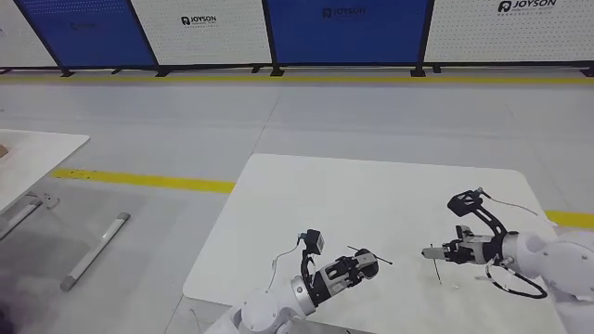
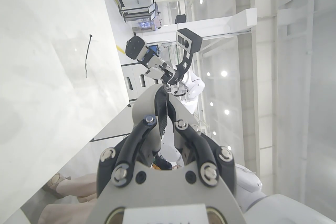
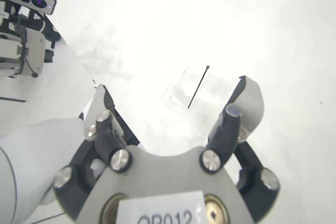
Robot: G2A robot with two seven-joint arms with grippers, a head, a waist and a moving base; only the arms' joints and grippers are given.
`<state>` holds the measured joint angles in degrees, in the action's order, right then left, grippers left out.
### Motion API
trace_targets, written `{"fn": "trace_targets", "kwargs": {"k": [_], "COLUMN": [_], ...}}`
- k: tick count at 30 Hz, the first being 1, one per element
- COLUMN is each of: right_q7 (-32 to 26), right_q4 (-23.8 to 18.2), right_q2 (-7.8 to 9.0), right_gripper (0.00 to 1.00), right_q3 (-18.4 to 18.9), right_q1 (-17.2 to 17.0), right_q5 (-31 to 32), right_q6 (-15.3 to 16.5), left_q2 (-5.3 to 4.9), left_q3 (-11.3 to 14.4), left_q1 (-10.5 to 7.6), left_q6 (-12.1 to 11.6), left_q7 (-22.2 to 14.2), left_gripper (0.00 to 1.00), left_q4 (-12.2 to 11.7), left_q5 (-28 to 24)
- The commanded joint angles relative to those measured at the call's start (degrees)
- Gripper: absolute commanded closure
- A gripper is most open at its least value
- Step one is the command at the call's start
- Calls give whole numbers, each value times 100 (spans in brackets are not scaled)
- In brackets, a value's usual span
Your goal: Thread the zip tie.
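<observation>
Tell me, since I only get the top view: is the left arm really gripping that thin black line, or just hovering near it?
Observer: Gripping it. The left wrist view shows the left gripper shut, with a zip tie pinched edge-on between its fingers.
Operator: Does the other arm hold one too?
Observer: No. In the right wrist view, the right gripper is wide open and holds nothing.
Operator: Then what is the small dark line below it?
Observer: A second zip tie, lying straight and flat on the table. Its small square head is at the end away from the gripper.
</observation>
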<state>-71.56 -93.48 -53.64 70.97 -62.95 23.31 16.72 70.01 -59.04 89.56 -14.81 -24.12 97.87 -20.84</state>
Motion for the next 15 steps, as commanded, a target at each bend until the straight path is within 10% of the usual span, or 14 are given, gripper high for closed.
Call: {"fn": "trace_targets", "kwargs": {"k": [1, 9, 15], "right_q7": [6, 6, -105], "right_q4": [-4, -4, -89], "right_q2": [1, 1, -32], "right_gripper": [0, 0, 0], "right_q3": [13, 13, -273], "right_q1": [-5, -5, 60], "right_q5": [3, 3, 153], "right_q6": [-13, -13, -612], "left_q2": [0, 0, 0], "left_q3": [0, 0, 0], "left_q1": [0, 0, 0], "left_q6": [0, 0, 0], "left_q7": [0, 0, 0], "left_gripper": [100, 100, 100], "left_q4": [0, 0, 0], "left_q5": [0, 0, 0]}}
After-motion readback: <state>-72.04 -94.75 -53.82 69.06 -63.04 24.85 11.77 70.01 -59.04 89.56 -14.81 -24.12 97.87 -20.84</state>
